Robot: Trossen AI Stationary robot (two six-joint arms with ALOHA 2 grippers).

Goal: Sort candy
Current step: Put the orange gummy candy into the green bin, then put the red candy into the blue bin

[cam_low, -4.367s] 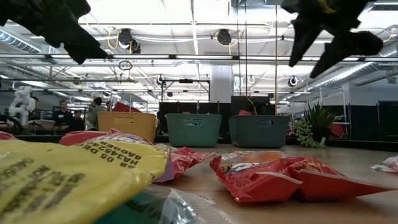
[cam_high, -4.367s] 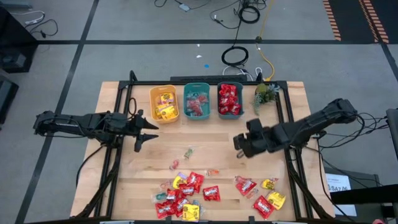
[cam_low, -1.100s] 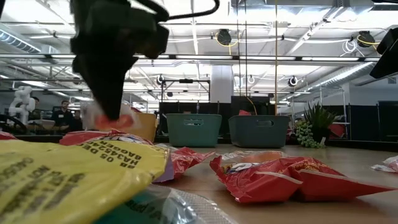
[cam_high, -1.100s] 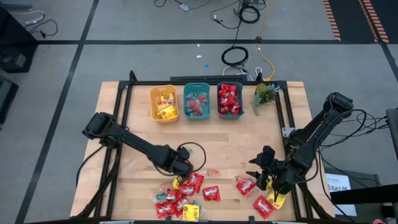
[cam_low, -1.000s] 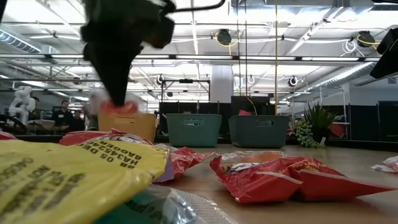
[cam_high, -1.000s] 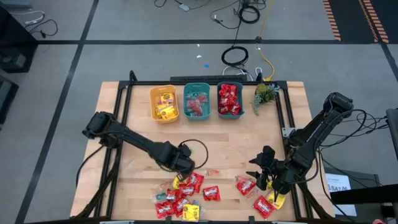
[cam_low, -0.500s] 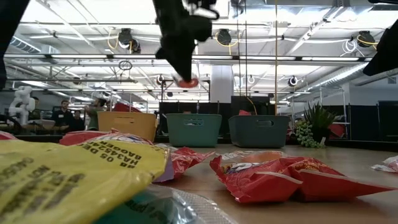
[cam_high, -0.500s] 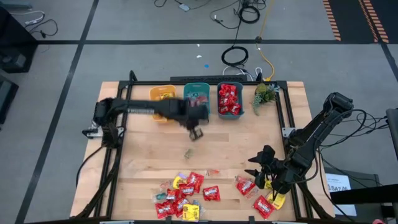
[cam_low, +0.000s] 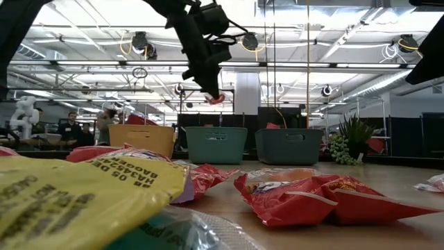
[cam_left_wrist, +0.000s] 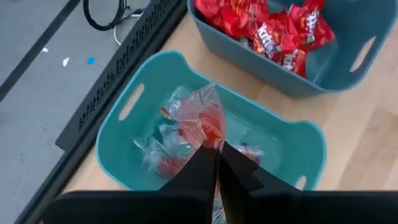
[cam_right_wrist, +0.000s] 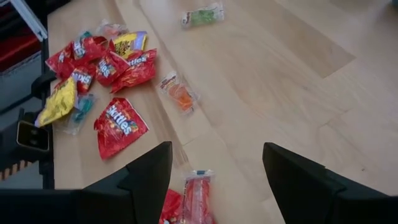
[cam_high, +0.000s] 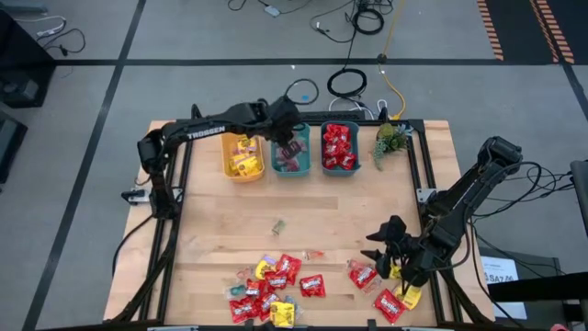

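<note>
My left gripper (cam_high: 295, 147) hangs over the middle teal bin (cam_high: 291, 164) at the table's far side, shut on a small clear-wrapped red candy (cam_left_wrist: 204, 118). That bin holds several clear-wrapped pieces. Beside it stand a yellow bin (cam_high: 243, 154) with yellow packets and a teal bin (cam_high: 339, 147) with red packets. Loose red and yellow packets (cam_high: 271, 290) lie near the table's near edge. My right gripper (cam_high: 378, 248) is open above the near right, over a red packet (cam_right_wrist: 196, 193) and more candy (cam_high: 386, 290). My left gripper pinches one end of the candy's clear wrapper (cam_left_wrist: 214, 142) between its two fingertips. The fingers slant down toward the table's near side. The candy sticks out past the fingertips, lifted clear above the teal bin's inside.
A small green plant (cam_high: 390, 138) stands right of the bins. A green-wrapped piece (cam_high: 277, 225) and an orange one (cam_high: 314, 255) lie alone on the bare wood mid-table. A black frame rail (cam_high: 303, 119) runs behind the bins. People show in the room beyond the table.
My left gripper has risen from the candy pile near the near edge and swung toward the far edge, ending above the middle teal bin. It stays shut on the small red candy, which has been carried along clear of the table.
</note>
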